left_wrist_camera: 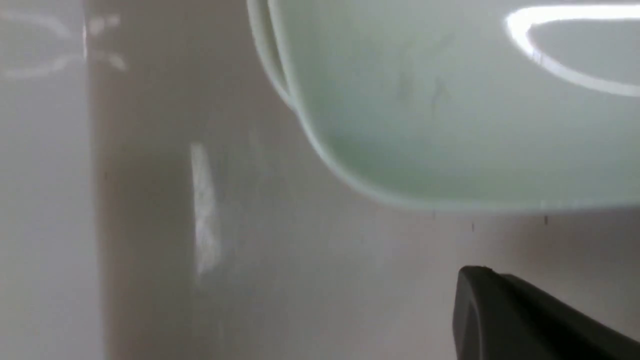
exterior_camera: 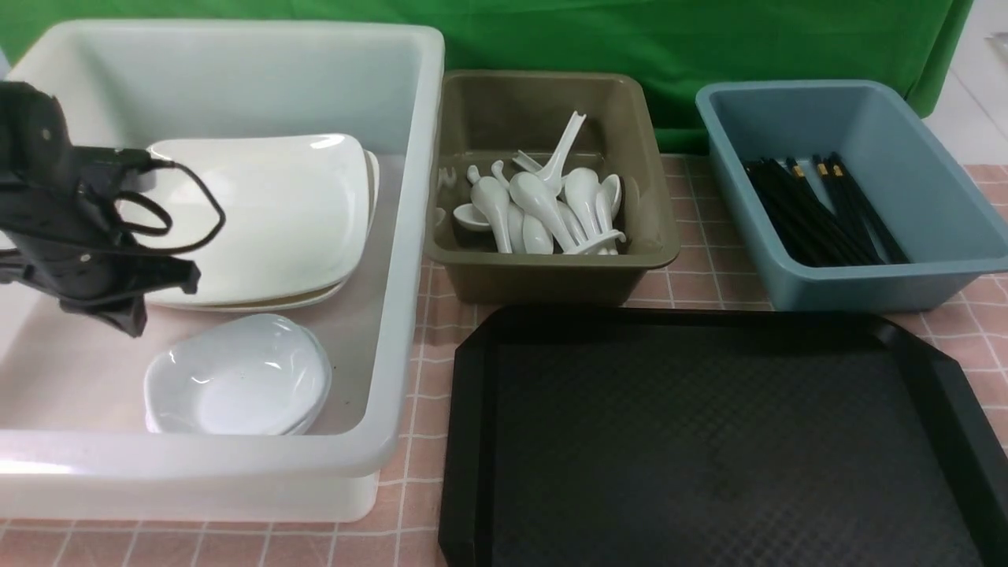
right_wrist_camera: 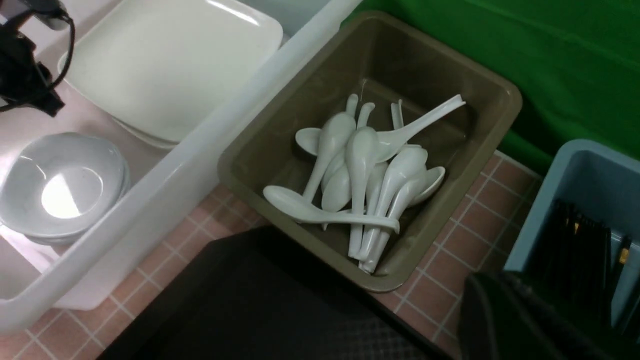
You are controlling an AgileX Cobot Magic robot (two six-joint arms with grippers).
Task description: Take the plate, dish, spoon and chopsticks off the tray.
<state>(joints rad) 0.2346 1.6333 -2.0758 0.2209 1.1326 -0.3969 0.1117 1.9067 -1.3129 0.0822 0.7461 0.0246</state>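
Zero task items remain on the tray point(exterior_camera: 709, 441) in the front view; its floor is bare. The plate point(exterior_camera: 268, 213) lies stacked in the white tub point(exterior_camera: 409, 236), far left of the tray. The left claw point(exterior_camera: 130, 319) hangs over that tub, just near of the plate, pressed together and empty. Spoons point(exterior_camera: 543, 209) lie in the olive tub point(exterior_camera: 646, 157), chopsticks point(exterior_camera: 819, 209) in the blue tub point(exterior_camera: 929, 157), long axes running near-to-far.

Left wrist view: plate corner point(left_wrist_camera: 425, 125) close beside one claw finger point(left_wrist_camera: 525, 320).

Right wrist view: right claw pressed together, only its dark edge shows. No writing readable.
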